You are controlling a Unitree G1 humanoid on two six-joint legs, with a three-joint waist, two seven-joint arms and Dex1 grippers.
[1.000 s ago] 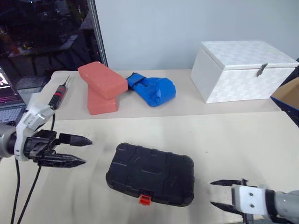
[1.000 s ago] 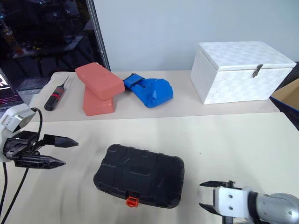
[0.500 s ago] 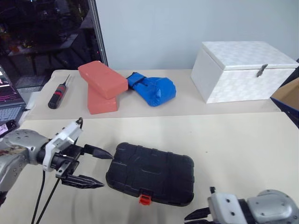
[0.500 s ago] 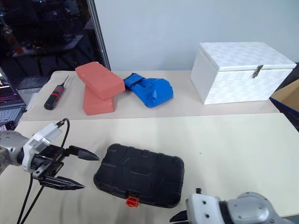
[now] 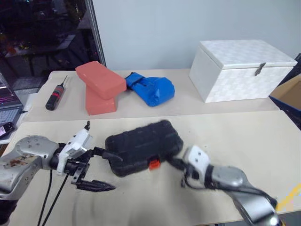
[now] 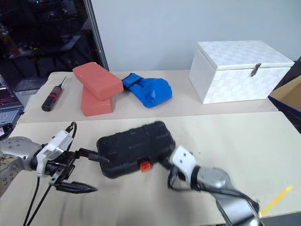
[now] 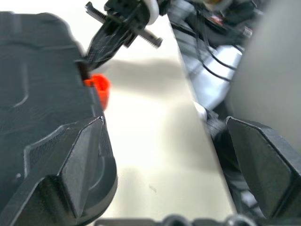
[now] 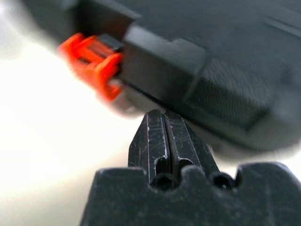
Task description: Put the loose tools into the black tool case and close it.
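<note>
From the head, the case (image 5: 143,147) lies closed mid-table, my spread left gripper (image 5: 104,170) at its left end. Left wrist: one finger (image 7: 61,174) hovers over the shell; brace there. Right wrist: my clenched right gripper (image 8: 165,141) sits beside the latch (image 8: 94,66); I should nudge gently.

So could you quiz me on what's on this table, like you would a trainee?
1. True or false: the black plastic tool case is closed.
2. Which tool is shut: left tool or right tool?
3. What colour is the small plastic latch on the case's front edge?

Key: 1 true. 2 the right tool, fingers pressed together by the latch; the left tool is open at the case's end. 3 orange.
</note>
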